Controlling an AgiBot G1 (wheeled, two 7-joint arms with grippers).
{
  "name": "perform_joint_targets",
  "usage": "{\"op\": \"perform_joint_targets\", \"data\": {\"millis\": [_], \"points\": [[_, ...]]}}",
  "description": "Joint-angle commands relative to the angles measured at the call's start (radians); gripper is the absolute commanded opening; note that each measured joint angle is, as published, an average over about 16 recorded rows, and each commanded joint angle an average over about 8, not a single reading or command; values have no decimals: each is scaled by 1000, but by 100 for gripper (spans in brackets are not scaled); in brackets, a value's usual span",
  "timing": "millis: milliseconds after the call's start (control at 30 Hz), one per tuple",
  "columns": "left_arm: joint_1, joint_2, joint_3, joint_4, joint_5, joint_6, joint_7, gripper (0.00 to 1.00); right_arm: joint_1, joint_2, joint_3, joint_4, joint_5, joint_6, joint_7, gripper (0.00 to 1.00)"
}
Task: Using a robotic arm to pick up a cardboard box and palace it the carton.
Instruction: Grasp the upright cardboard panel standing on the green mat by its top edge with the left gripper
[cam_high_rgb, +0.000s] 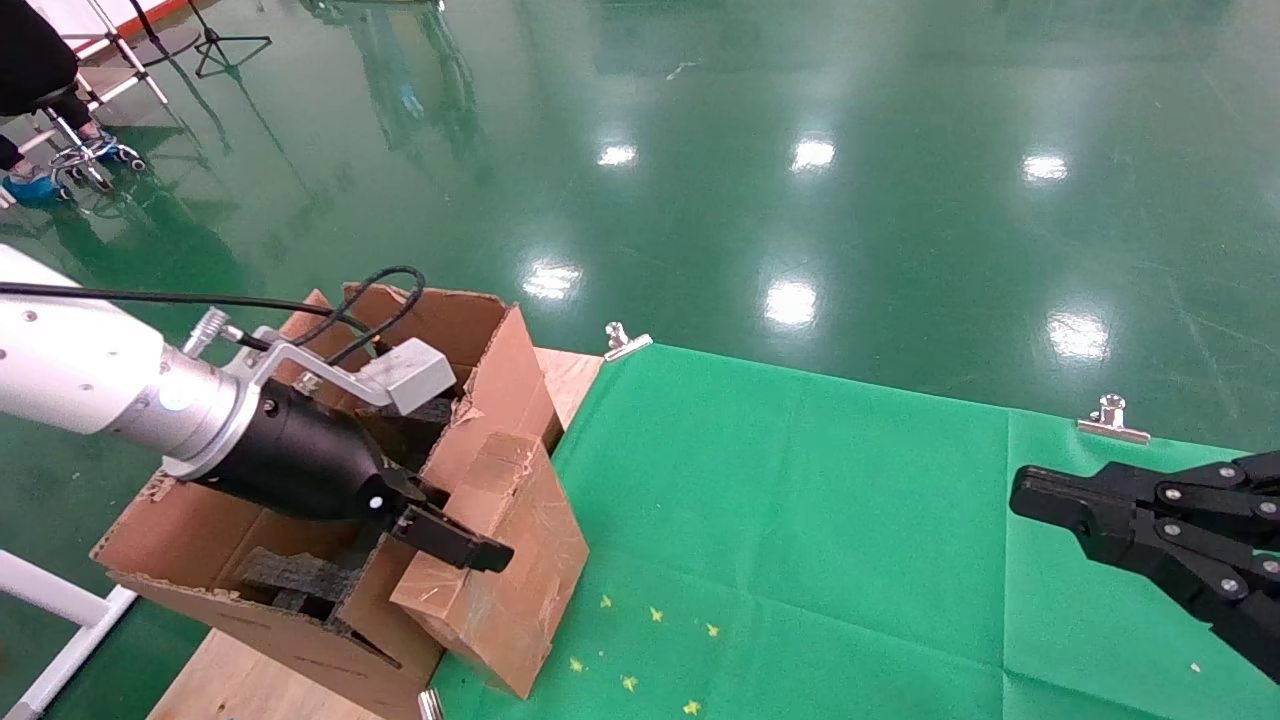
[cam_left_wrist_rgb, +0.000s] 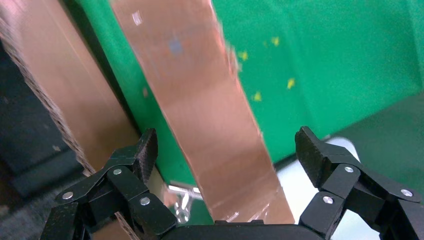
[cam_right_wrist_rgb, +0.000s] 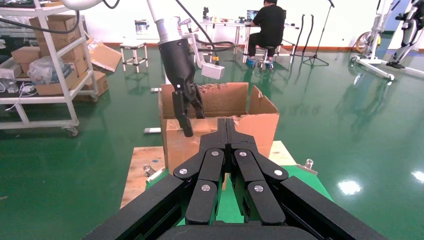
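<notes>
Cardboard box is seen standing upright, slightly apart from the carton, at the edge of the green cloth, with its lower corner near the cloth's front edge. Left gripper of the robotic arm is positioned over the box's top, fingers spread wide on either side of the box without touching it, as shown in the left wrist view. Black foam pieces are seen inside the carton. Right gripper is held above the cloth well to the right, fingers pressed together. Metal clips are fixed along the cloth's far edge.
</notes>
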Motion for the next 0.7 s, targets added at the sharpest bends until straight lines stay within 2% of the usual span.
{"op": "perform_joint_targets", "data": {"millis": [33, 67, 100, 200, 233, 267, 700], "points": [[-16, 3, 34, 0, -4, -1, -9, 75, 0, 0, 0, 0, 0, 0, 0, 81], [-20, 5, 44, 0, -3, 0, -11, 62, 0, 0, 0, 0, 0, 0, 0, 94], [-23, 6, 52, 1, -2, 1, -12, 50, 0, 0, 0, 0, 0, 0, 0, 100], [-29, 8, 66, 0, 3, 2, -14, 12, 0, 0, 0, 0, 0, 0, 0, 100], [-29, 8, 67, 1, 3, 2, -14, 3, 0, 0, 0, 0, 0, 0, 0, 100], [-29, 8, 66, 1, 3, 2, -14, 0, 0, 0, 0, 0, 0, 0, 0, 100], [-20, 5, 46, 1, -4, 0, -11, 0, 0, 0, 0, 0, 0, 0, 0, 100]]}}
